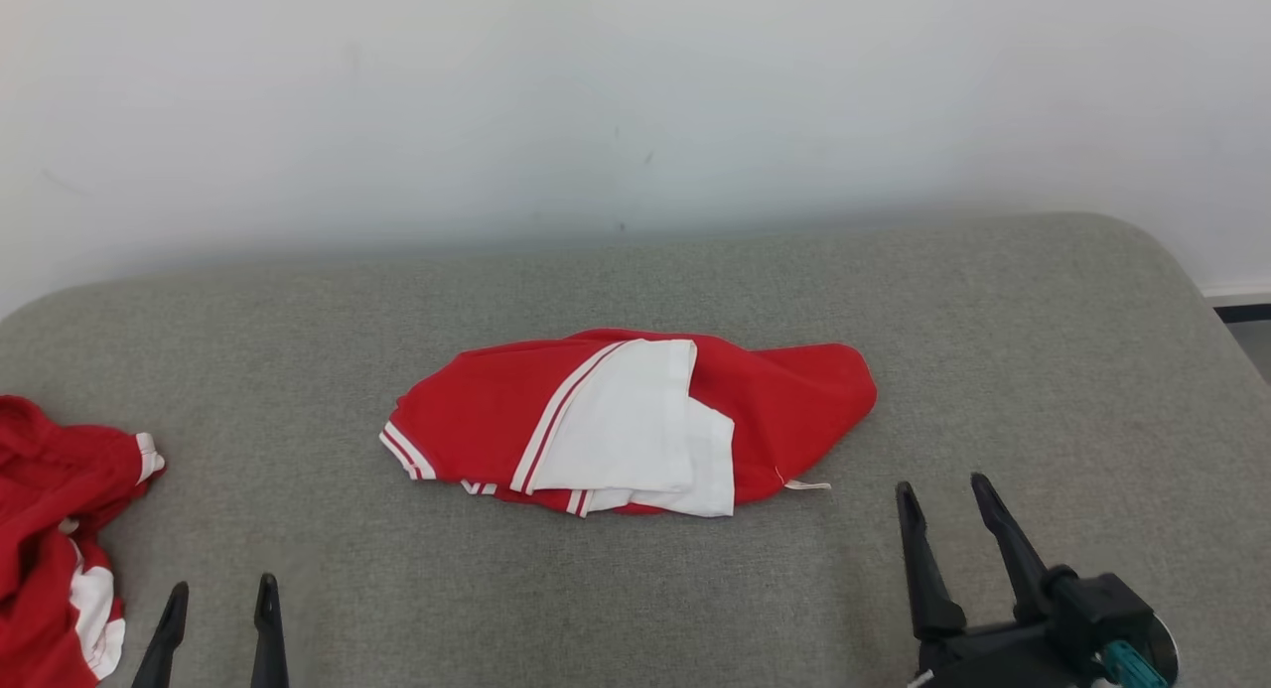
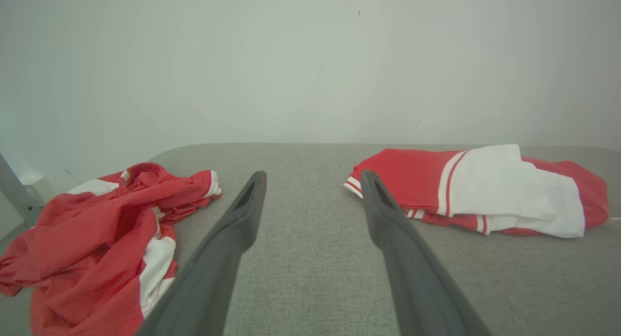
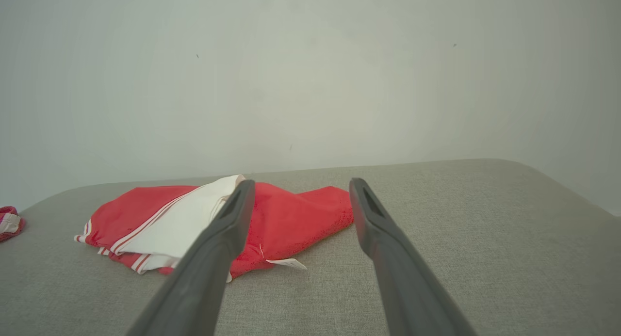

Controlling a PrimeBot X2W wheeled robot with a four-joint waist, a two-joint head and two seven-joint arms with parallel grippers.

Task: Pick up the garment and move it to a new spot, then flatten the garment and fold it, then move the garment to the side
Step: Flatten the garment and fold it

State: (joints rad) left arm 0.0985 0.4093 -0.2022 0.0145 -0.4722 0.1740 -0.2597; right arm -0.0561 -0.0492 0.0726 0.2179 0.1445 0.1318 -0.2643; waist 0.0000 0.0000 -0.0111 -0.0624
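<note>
Both grippers gape empty: the folded red-and-white cloth garment (image 1: 635, 425) lies mid grey fabric cushion (image 1: 993, 321), long axis 9-to-3, at 10 o'clock from the right gripper (image 1: 941, 483) and 2 o'clock from the left gripper (image 1: 222, 583), right one nearer, I reckon.

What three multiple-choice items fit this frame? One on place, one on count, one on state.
1. Where does the folded garment lie?
A) mid grey cushion
B) off its right edge
C) at its far rim

2. How many red-and-white garments are on the cushion?
A) one
B) two
C) three

3. What state are the left tool and right tool in?
A) both open, empty
B) both shut on cloth
C) one open, one shut

Answers:
1 A, it lies centred, ahead of both tools.
2 B, a crumpled garment sits at the left edge besides the folded one.
3 A, each tool's fingers stand apart, gripping nothing.
</note>
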